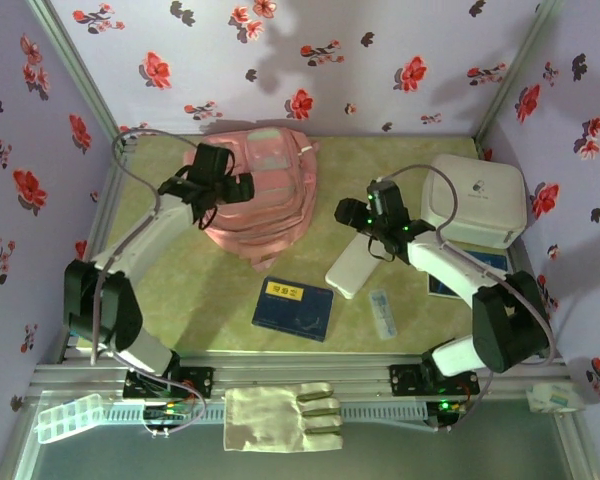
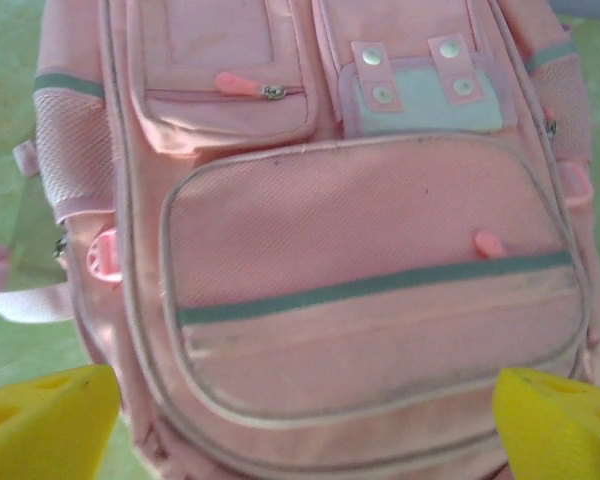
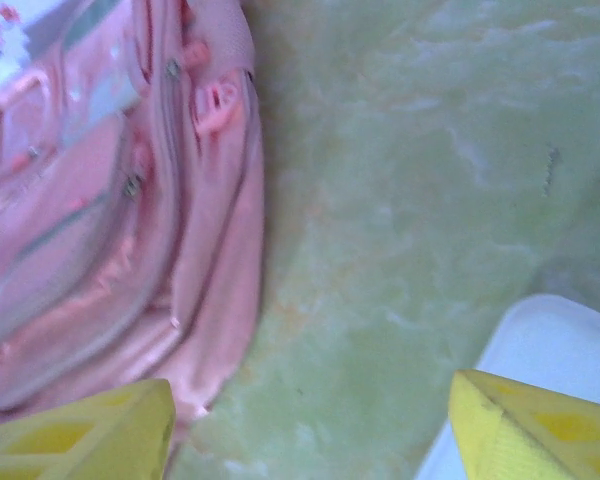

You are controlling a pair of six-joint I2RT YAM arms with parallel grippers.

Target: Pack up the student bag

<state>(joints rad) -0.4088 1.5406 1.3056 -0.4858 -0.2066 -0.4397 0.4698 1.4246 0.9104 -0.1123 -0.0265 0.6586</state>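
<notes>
The student bag [image 1: 270, 205], a soft pink backpack with front pockets, lies flat at the back middle of the table. My left gripper [image 1: 234, 187] hovers over its left part. In the left wrist view its yellow fingertips [image 2: 42, 418] stand wide apart over the bag's large front pocket [image 2: 370, 290], open and holding nothing. My right gripper [image 1: 359, 213] hangs just right of the bag, above bare table. The right wrist view has the bag's edge [image 3: 130, 230] on the left and my right gripper [image 3: 310, 432] open over green table, empty.
A white rounded hard box [image 1: 477, 200] stands at the back right. A white flat case [image 1: 351, 268], a dark blue book [image 1: 293, 307] and a small clear item [image 1: 382, 312] lie in front of the bag. A pale glove [image 1: 280, 418] rests on the front rail.
</notes>
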